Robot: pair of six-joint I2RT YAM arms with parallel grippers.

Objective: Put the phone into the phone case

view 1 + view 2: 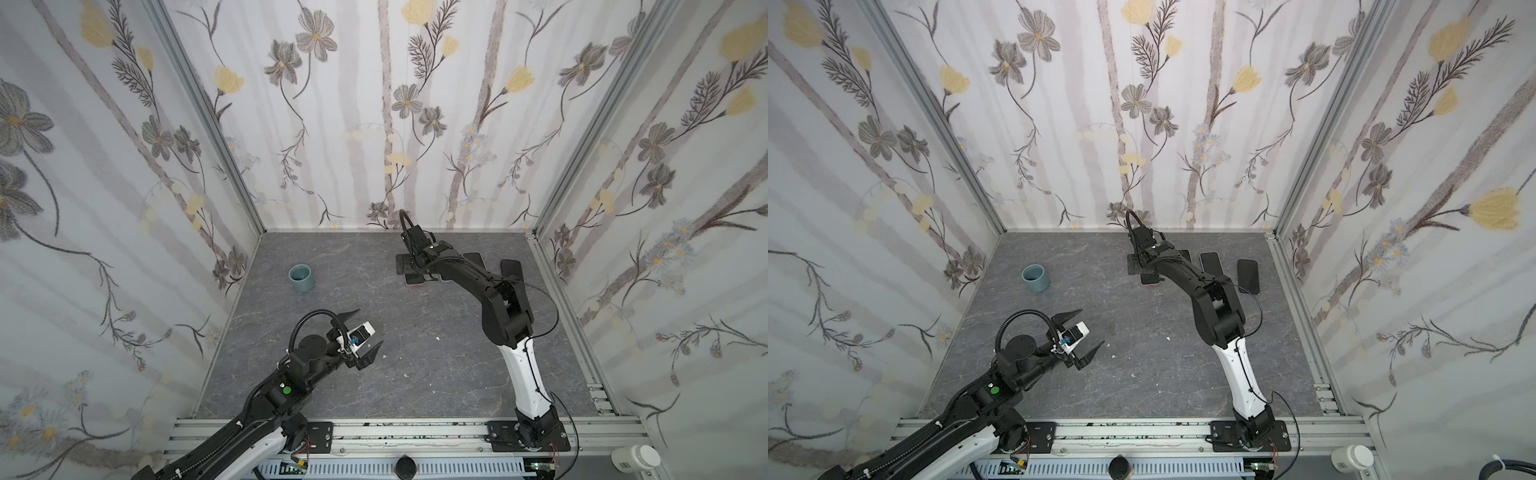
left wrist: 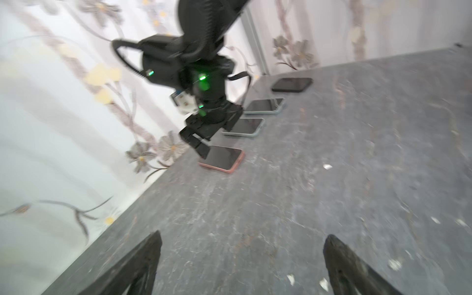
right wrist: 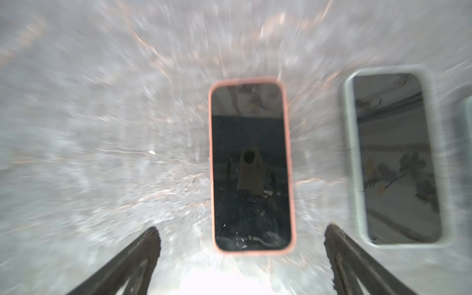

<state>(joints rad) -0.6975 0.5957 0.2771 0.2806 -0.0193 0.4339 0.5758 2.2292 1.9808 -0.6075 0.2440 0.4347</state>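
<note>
1. The right gripper (image 3: pixel 242 227) is hanging with its jaws spread wide and gripping nothing, over the phone (image 3: pixel 251 163), which is lying flat inside the pink case (image 3: pixel 292 178) near 12 o'clock on the table.
2. The right arm (image 1: pixel 505 307) is reaching far forward, elbow bent.
3. The left gripper (image 1: pixel 370 328) is hovering released at 7 o'clock.
4. The grey stone-look table (image 1: pixel 415 365) is carrying a blue cup (image 1: pixel 302 278) at 10 o'clock, and floral walls (image 1: pixel 374 104) are enclosing it.

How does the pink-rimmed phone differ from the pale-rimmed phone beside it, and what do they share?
The pink-rimmed phone has a salmon border; the pale-rimmed phone a whitish-green one. The pink-rimmed phone lies centred below the open right claw; the pale-rimmed phone lies off to its side. Both lie flat, dark screens up.
</note>
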